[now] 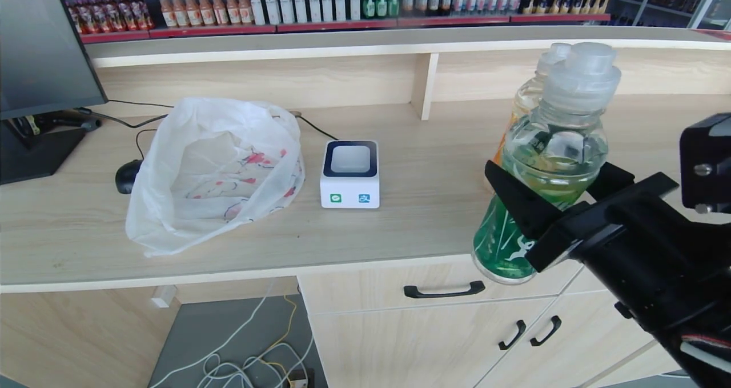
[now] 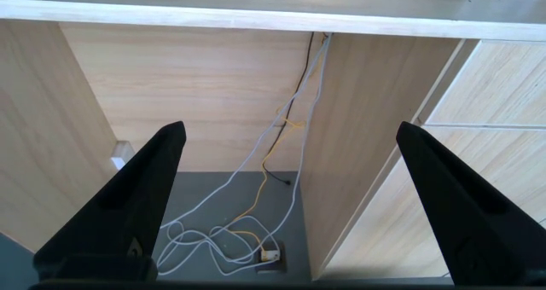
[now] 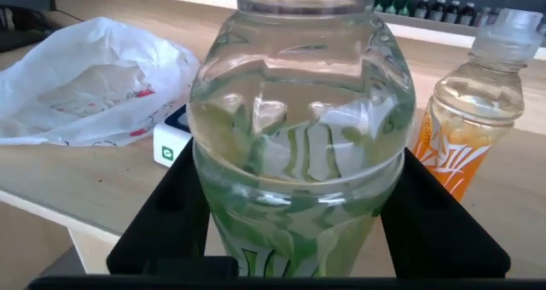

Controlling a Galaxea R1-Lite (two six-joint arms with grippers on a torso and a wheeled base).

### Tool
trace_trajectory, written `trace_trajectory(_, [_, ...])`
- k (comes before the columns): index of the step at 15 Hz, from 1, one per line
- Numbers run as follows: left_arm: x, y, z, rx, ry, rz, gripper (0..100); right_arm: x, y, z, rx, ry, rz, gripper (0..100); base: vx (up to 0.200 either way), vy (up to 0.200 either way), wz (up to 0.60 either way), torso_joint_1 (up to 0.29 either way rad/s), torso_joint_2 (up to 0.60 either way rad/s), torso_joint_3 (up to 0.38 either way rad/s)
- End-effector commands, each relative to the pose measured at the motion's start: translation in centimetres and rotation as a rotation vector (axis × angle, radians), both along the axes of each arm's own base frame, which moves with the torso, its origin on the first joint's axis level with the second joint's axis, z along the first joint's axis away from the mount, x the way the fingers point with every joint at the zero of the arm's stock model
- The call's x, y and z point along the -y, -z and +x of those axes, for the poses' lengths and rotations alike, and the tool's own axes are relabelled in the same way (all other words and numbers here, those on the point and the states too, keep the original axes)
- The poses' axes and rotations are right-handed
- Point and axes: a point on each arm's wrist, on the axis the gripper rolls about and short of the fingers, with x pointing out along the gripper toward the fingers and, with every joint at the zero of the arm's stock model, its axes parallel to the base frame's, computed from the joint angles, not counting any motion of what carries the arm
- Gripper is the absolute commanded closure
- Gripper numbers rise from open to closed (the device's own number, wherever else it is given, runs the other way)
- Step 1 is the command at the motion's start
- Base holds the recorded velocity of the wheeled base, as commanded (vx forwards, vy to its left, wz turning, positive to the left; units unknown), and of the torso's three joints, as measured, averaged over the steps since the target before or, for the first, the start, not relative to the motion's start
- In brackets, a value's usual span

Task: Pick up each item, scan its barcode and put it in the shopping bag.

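Note:
My right gripper (image 1: 557,196) is shut on a green-labelled bottle (image 1: 548,165) with a clear cap, holding it upright and lifted over the counter's front right edge. In the right wrist view the green bottle (image 3: 299,162) sits between the black fingers (image 3: 162,222). An orange bottle (image 1: 526,99) stands on the counter just behind it, and shows as the orange bottle (image 3: 473,128) beside the grasp. The white scanner (image 1: 350,174) sits mid-counter, with the open white shopping bag (image 1: 214,165) to its left. My left gripper (image 2: 286,205) is open, at about the height of the counter top.
A monitor (image 1: 40,45) and a black mouse (image 1: 127,176) occupy the counter's left end. A raised ledge (image 1: 365,39) and an upright divider (image 1: 425,85) bound the back. Drawer handles (image 1: 444,290) lie below the front edge. Cables (image 2: 247,230) trail on the floor.

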Motion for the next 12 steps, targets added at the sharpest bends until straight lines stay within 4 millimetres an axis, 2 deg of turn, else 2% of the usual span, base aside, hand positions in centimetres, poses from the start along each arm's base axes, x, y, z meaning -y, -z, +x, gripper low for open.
trace_trajectory(1, [0.0,0.0,0.0,0.0,-0.001,0.0,0,0.4,0.6,-1.4,0.006,-0.029,-0.04,100,0.0,0.0,0.0,0.0,0.0,0.0])
trace_trajectory(4, [0.0,0.0,0.0,0.0,-0.001,0.0,0,-0.3,1.2,-3.1,0.04,-0.088,-0.106,100,0.0,0.0,0.0,0.0,0.0,0.0])
trace_trajectory(9, [0.0,0.0,0.0,-0.001,-0.001,0.0,0,-0.9,1.6,-4.5,0.09,-0.13,-0.207,100,0.0,0.0,0.0,0.0,0.0,0.0])
trace_trajectory(12, [0.0,0.0,0.0,-0.001,-0.001,0.0,0,-3.7,2.4,-6.8,0.148,-0.251,-0.324,100,0.0,0.0,0.0,0.0,0.0,0.0])
